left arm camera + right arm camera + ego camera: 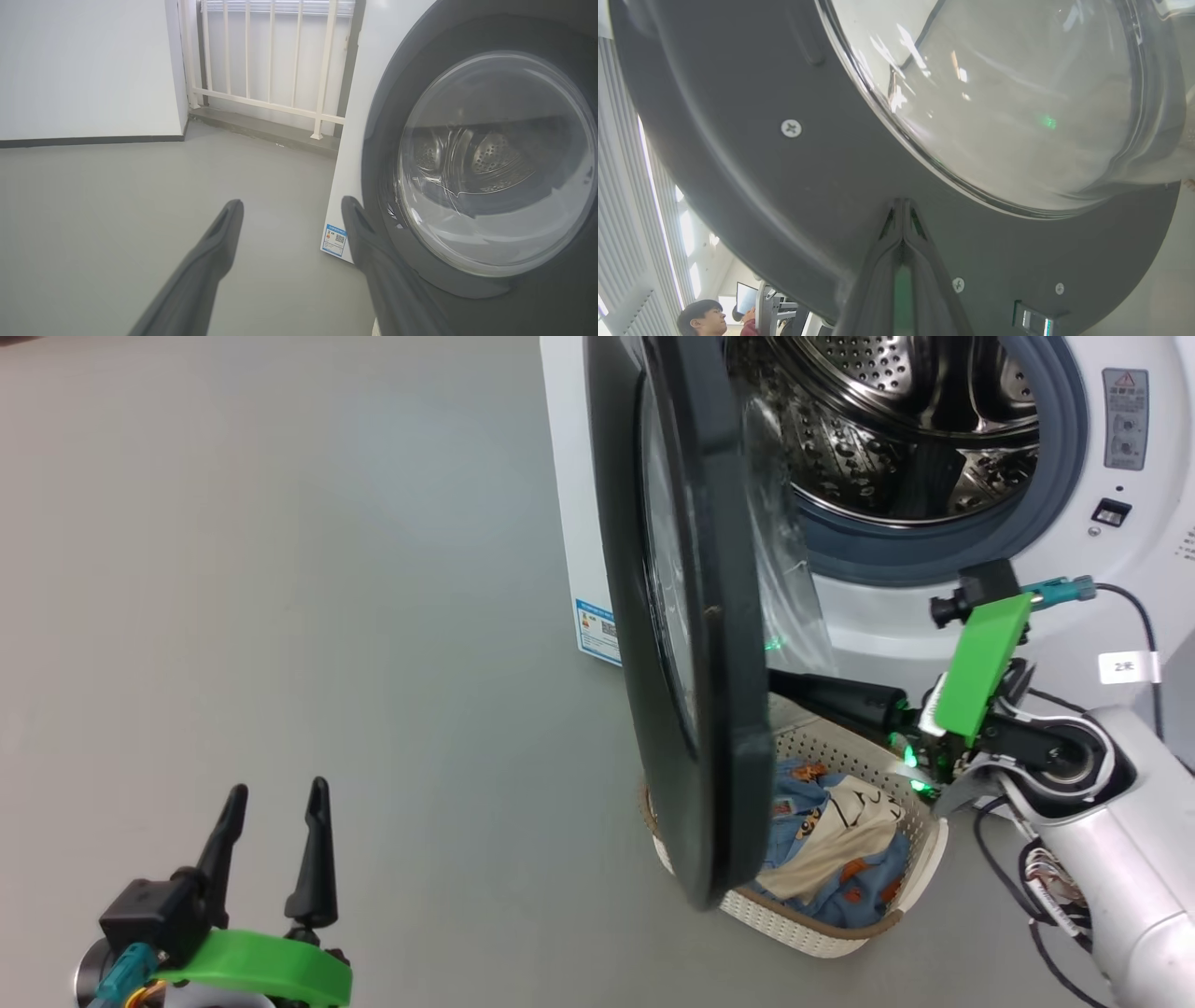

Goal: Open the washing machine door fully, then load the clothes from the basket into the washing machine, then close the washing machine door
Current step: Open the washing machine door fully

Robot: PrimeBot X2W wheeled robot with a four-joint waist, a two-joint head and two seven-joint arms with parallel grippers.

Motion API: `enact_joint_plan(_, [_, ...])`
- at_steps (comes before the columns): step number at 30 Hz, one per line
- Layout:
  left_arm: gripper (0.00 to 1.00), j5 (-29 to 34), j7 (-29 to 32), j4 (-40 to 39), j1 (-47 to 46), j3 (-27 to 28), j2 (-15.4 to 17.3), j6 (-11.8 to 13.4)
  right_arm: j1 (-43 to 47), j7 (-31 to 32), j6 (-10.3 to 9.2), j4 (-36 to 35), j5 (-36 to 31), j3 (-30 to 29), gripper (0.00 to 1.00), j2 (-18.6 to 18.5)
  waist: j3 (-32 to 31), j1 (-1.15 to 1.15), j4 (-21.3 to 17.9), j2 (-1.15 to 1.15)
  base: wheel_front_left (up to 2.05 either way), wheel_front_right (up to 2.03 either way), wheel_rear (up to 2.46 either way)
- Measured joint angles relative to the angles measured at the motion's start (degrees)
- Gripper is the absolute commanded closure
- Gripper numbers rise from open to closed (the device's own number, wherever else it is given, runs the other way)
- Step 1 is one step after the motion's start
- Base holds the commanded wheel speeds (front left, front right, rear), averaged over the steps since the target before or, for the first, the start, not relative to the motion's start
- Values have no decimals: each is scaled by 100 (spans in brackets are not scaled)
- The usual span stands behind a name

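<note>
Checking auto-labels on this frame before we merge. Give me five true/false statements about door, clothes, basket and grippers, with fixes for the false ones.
1. The washing machine door is partly open. True.
2. The clothes are in the drum. False: they lie in the basket; the part of the drum in view holds none.
3. The right gripper is shut, tips at the door's inner face. True.
4. The left gripper holds a garment. False: it is open and empty, above the floor.
5. The basket sits on top of the washing machine. False: it stands on the floor in front of it.
</note>
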Motion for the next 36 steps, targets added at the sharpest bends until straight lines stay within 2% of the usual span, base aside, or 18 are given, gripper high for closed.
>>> enact_joint_plan(6, [0, -5, 2, -120, 103, 26, 87, 63, -1, 114, 0, -10, -8, 26, 100, 214, -65, 0, 50, 0, 0, 0, 0])
enact_joint_plan(14, [0, -21, 68, -208, 216, 7, 119, 97, 13, 132, 0, 24, -63, -91, 100, 299, -122, 0, 29, 0, 0, 0, 0])
enact_joint_plan(20, [0, -21, 125, -215, 216, -99, 125, 97, 266, -24, 0, -245, -141, -267, 100, 297, -216, 0, -11, 0, 0, 0, 0])
enact_joint_plan(21, [0, -21, 125, -214, 217, -109, 131, 97, 319, -65, 0, -319, -168, -280, 96, 297, -238, 0, -30, 0, 0, 0, 0])
enact_joint_plan(23, [0, -24, 126, -213, 221, -109, 153, 97, 386, -122, 0, -475, -347, -281, 62, 298, -270, 0, -95, 0, 0, 0, 0])
enact_joint_plan(24, [0, -33, 126, -212, 222, -111, 157, 97, 417, -157, 0, -559, -393, -289, 50, 296, -280, 0, -138, 0, 0, 0, 0])
enact_joint_plan(25, [0, -53, 125, -213, 222, -114, 157, 97, 458, -192, 0, -651, -416, -305, 4, 291, -288, 0, -188, 0, 0, 0, 0])
enact_joint_plan(26, [0, -62, 125, -213, 223, -120, 157, 97, 479, -212, 0, -725, -420, -319, 0, 285, -293, 0, -242, 0, 0, 0, 0])
enact_joint_plan(36, [0, -78, 125, -216, 224, -159, 190, 121, 724, -907, 0, -1722, -878, -479, 0, 102, -336, 0, -884, 0, 0, 0, 0])
